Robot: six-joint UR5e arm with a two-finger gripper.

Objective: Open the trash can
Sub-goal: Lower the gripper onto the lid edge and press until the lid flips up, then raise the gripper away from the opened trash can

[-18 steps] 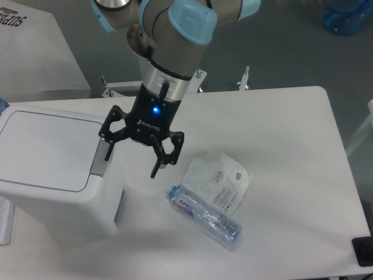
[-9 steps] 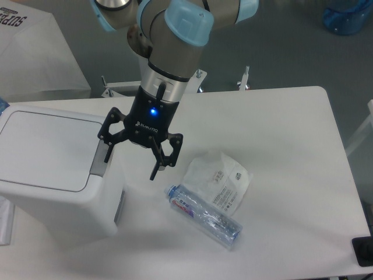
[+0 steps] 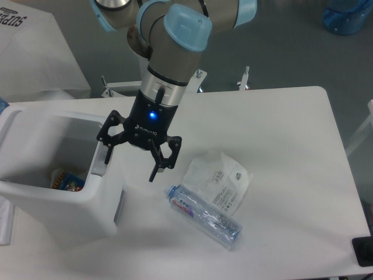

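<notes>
**Bin standing open, button under the finger**

The trash can is set at the left edge of the tabletop, towards the near-left corner. Its top is seen open: the interior is exposed and some colourful packaging lies at the bottom. The lid itself cannot be made out clearly. The gripper is held with its fingers spread and nothing between them; one fingertip is placed on or just above the grey push-button strip on the can's right rim, though contact cannot be confirmed.

The task is judged essentially accomplished. For the step to be finished well, a straight upward lift off the strip is advised, so that the rim is not dragged sideways and the can is not shifted on the table.

Near the middle of the tabletop, to the right of the gripper, a crumpled white plastic bag is found, with a clear plastic bottle lying on its side against it, nearer the front edge. Both are kept well apart from the can, and nothing is seen obstructing a vertical retreat.
</notes>
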